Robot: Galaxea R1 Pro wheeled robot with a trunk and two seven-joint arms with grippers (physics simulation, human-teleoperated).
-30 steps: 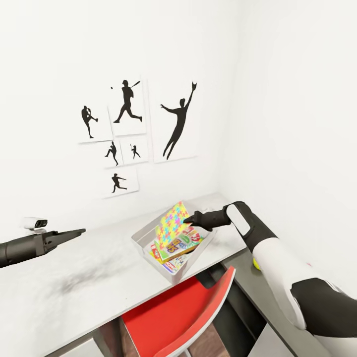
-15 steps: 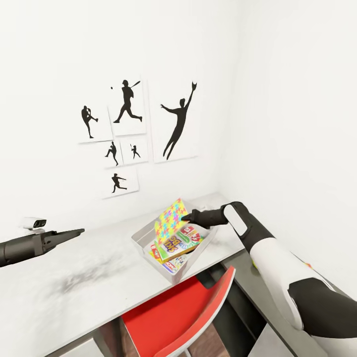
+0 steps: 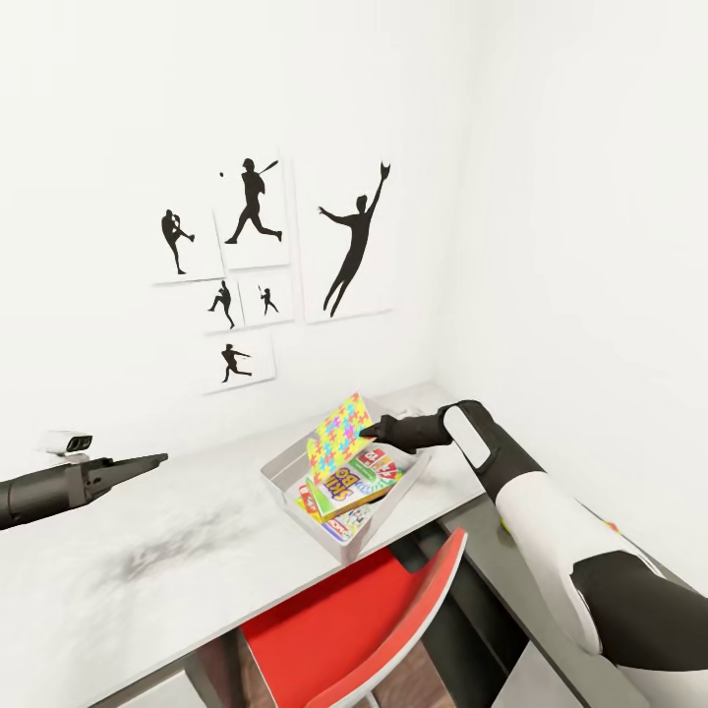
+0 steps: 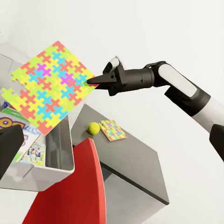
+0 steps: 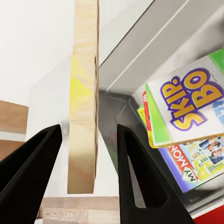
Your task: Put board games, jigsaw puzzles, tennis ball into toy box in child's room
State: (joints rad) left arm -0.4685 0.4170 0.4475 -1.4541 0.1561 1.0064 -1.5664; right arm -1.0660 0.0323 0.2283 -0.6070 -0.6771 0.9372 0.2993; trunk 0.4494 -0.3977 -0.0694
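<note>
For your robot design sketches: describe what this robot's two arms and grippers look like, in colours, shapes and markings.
The right arm has smooth rounded white shells with black joints and a grey-outlined white panel near the wrist. Its right gripper is black, with two tapering, pointed fingers. The left gripper is a dark grey cylinder narrowing to a pointed tip. No cables show.

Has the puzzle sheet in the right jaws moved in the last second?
Yes. The jigsaw puzzle in the right gripper has shifted slightly leftward and tipped steeper over the toy box, judged against the wall pictures.
</note>
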